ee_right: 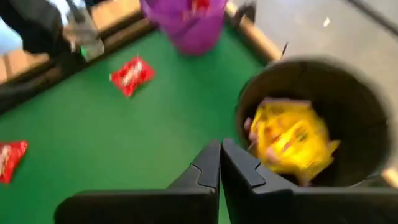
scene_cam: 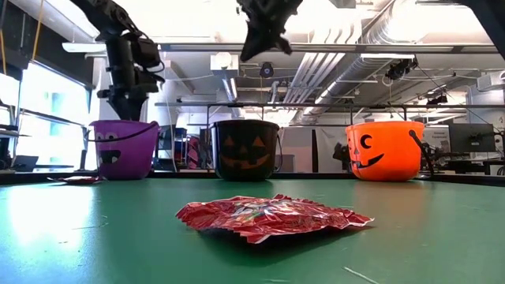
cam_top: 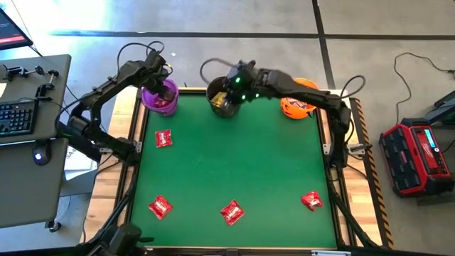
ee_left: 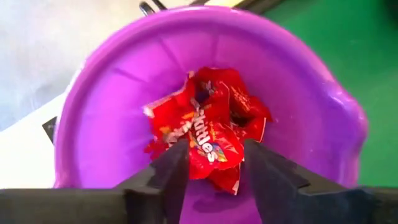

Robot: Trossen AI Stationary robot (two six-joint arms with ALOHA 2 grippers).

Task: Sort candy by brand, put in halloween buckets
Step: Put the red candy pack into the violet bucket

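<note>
Left gripper (ee_left: 211, 171): poised over the purple bucket (cam_top: 158, 96) at the upper left of the high view; jaws apart, holding nothing.
Red packets in purple bucket (ee_left: 211, 127): piled on the bucket floor, seen between and beyond the parted fingers, not clamped.
Right gripper (ee_right: 220, 163): above the near rim of the black bucket (cam_top: 222, 99), top centre of the high view; jaws pressed together, empty.
Yellow packets (ee_right: 291, 138): inside the black bucket, beside the closed fingertips.
Orange bucket (cam_top: 297, 104): upper right, partly under the right arm.
Loose red packets: four on the green mat (cam_top: 234, 163), at (cam_top: 163, 139), (cam_top: 160, 208), (cam_top: 232, 212), (cam_top: 311, 200).
</note>
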